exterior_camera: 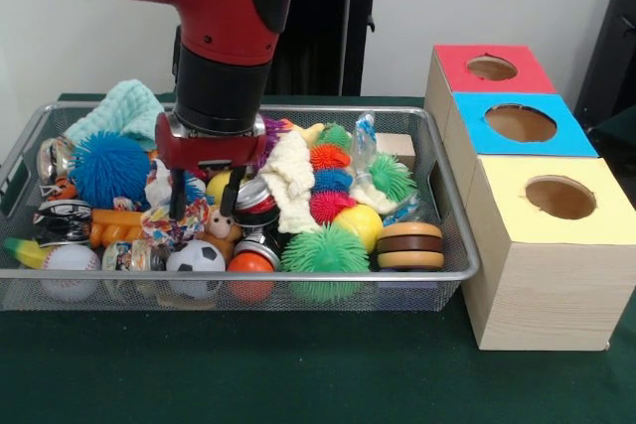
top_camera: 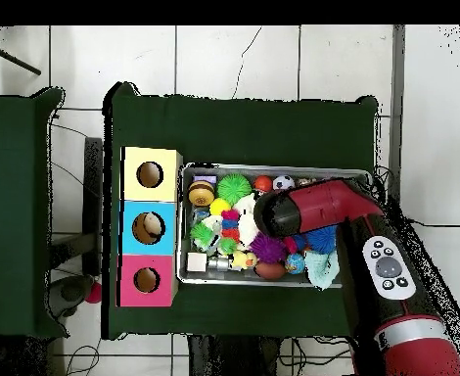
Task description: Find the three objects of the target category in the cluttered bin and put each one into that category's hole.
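Observation:
A wire mesh bin (exterior_camera: 457,245) is crammed with toys. My gripper (exterior_camera: 206,204) reaches down into its left-middle part, open, with its black fingers (exterior_camera: 179,201) spread over a crinkly wrapper and a small yellow ball (exterior_camera: 217,186). Nothing is held. Close by lie a soccer ball (exterior_camera: 195,260), an orange ball (exterior_camera: 250,267), a blue spiky ball (exterior_camera: 109,168), a green spiky ball (exterior_camera: 325,250) and a baseball (exterior_camera: 70,265). Right of the bin stand the red box (exterior_camera: 492,69), blue box (exterior_camera: 522,124) and yellow box (exterior_camera: 561,198), each with a round hole. In the overhead view the arm (top_camera: 312,208) hides the gripper.
A teal cloth (exterior_camera: 124,106) and a white cloth (exterior_camera: 290,181) lie among the toys, with a burger toy (exterior_camera: 409,245) at the front right. In the overhead view the bin (top_camera: 273,168) sits right of the boxes (top_camera: 149,227). Green cloth covers the table (exterior_camera: 298,364).

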### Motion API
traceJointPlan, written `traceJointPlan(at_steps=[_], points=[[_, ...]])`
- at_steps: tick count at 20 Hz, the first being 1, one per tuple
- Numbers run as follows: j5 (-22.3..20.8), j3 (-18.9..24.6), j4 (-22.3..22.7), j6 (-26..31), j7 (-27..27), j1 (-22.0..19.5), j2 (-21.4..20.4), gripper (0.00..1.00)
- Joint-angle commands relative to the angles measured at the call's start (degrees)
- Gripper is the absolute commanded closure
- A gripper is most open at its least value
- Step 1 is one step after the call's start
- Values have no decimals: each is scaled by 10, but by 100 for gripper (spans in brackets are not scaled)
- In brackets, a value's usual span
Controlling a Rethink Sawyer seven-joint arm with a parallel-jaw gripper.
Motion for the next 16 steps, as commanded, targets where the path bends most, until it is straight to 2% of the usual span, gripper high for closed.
traceJointPlan(at_steps=[1, 10, 16], points=[[-70, 5, -33, 30, -156, 0, -4, 0], [-111, 5, -45, 8, -134, 5, -6, 0], [-113, 4, -47, 6, -108, 2, -5, 0]])
